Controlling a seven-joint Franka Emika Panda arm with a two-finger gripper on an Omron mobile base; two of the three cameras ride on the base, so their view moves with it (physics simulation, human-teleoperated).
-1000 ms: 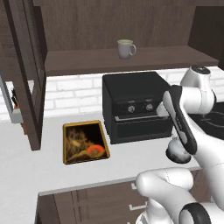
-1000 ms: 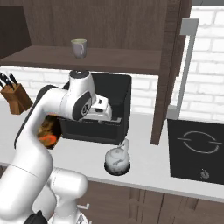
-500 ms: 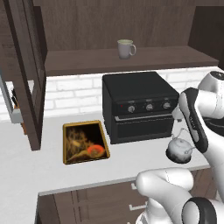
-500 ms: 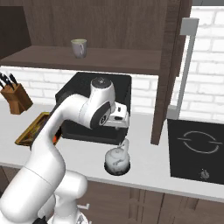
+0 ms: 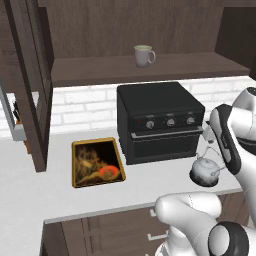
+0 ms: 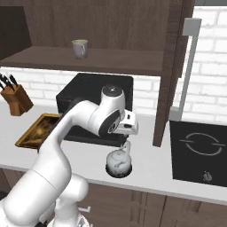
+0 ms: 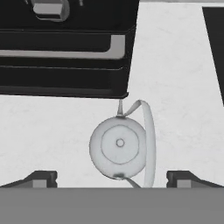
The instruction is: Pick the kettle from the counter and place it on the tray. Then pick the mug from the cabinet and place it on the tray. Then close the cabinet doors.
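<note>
The silvery-grey kettle [image 5: 204,171] stands on the light counter [image 5: 60,195] just in front of the black oven's right corner. Seen from above in the hand view, the kettle [image 7: 119,146] has its arched handle leaning to one side. My gripper [image 7: 113,179] hangs open right over it, one dark fingertip [image 7: 41,178] on each side, well apart from the kettle. From the right, the gripper [image 6: 126,138] points down just above the kettle [image 6: 118,162]. The patterned tray [image 5: 96,162] lies to the left of the oven. The pale mug [image 5: 143,55] sits on the cabinet [image 5: 150,67] shelf.
A black countertop oven [image 5: 160,120] stands between the tray and the kettle. The open cabinet doors [image 5: 30,85] [image 6: 175,66] hang at both sides. A knife block [image 6: 15,95] stands far left and a black cooktop [image 6: 201,150] lies right of the kettle.
The arm has swung from in front of the oven to the right and down, so the hand now hangs over the kettle. The kettle, mug and tray have not moved.
</note>
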